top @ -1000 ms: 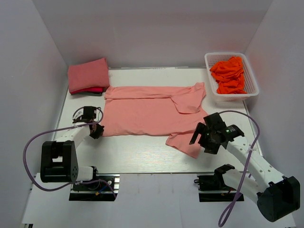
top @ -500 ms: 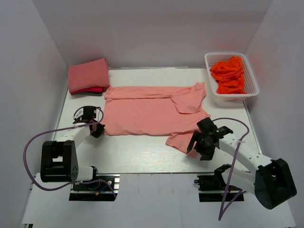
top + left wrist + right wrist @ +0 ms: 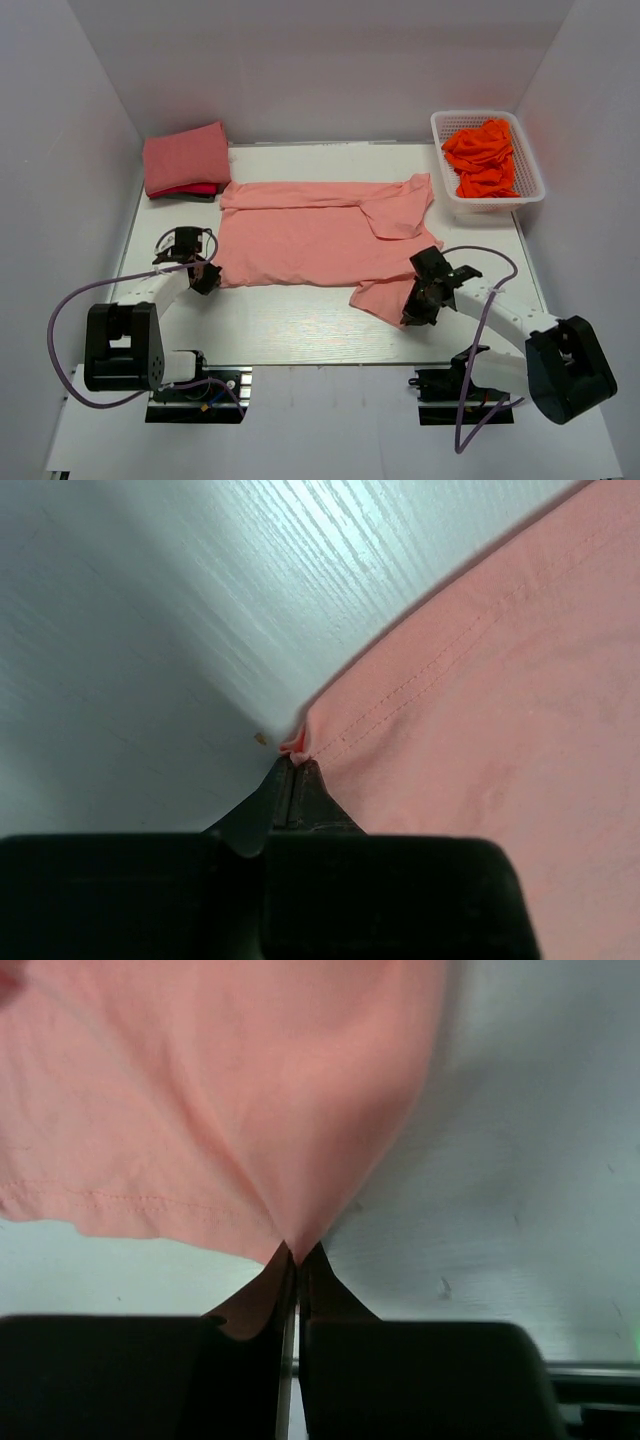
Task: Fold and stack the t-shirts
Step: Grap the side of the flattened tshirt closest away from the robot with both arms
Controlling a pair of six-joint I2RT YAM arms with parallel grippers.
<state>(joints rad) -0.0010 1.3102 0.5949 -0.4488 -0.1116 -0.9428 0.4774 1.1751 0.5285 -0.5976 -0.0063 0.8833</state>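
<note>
Right gripper (image 3: 412,312) moved in, pinching salmon t-shirt (image 3: 300,240), left gripper (image 3: 210,278) clamping corner, white table (image 3: 280,320) and walls (image 3: 330,70)

Bare table (image 3: 300,325) strip along near edge open; folded stack (image 3: 185,158) far-left, basket (image 3: 495,204) far-right block corners.

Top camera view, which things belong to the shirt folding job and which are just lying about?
In the job: spread pink t-shirt; folded shirt pile; left gripper and right gripper, each shut on that t-shirt's edge.
In the job too: white basket; orange clothes inside it. Lying about: nothing.
</note>
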